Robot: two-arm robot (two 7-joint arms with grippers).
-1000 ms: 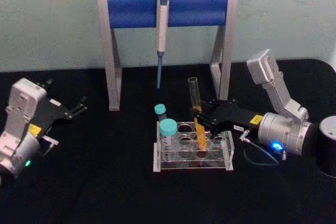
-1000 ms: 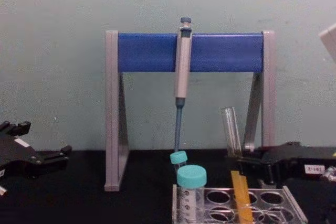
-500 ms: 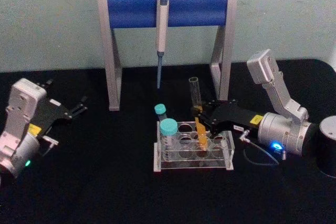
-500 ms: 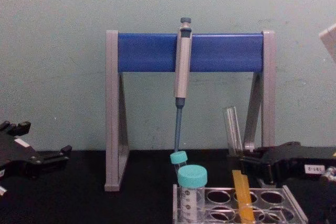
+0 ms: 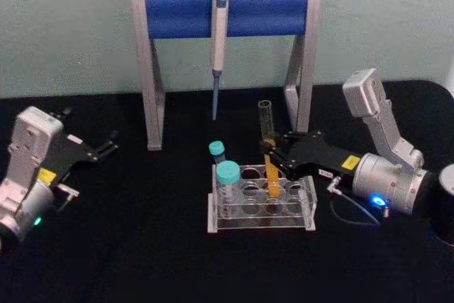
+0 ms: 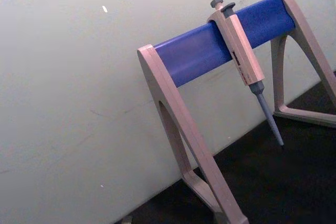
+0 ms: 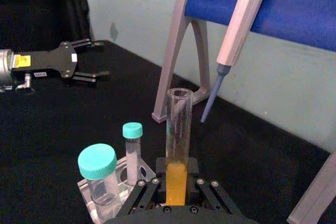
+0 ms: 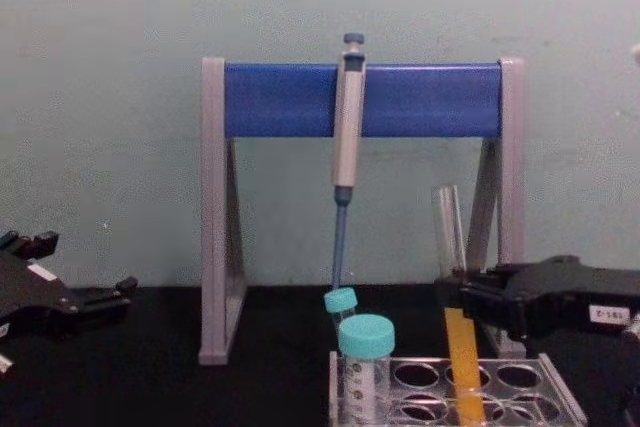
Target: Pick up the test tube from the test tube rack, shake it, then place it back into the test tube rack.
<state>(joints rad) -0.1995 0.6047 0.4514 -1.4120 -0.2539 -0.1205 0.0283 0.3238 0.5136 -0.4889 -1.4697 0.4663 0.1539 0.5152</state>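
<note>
The rack (image 5: 291, 219) is nearest; its left-end holes hold two teal-capped tubes, a wide one (image 5: 228, 181) in front and a slim one (image 5: 217, 152) behind it, both looking clear inside. The test tube (image 5: 267, 127) stands nearly upright in a hole right of the rack's middle, uncapped, with orange liquid (image 5: 272, 179) in its lower half. The right gripper (image 5: 272, 155) reaches in from the rack's right, its fingers clamped on the test tube just above the rack. The left gripper (image 5: 111, 142) rests well to the rack's left with its fingers apart. Behind the rack stands the stand (image 5: 241, 13), with a pipette (image 5: 219, 40) hanging from its blue bar, tip down.
</note>
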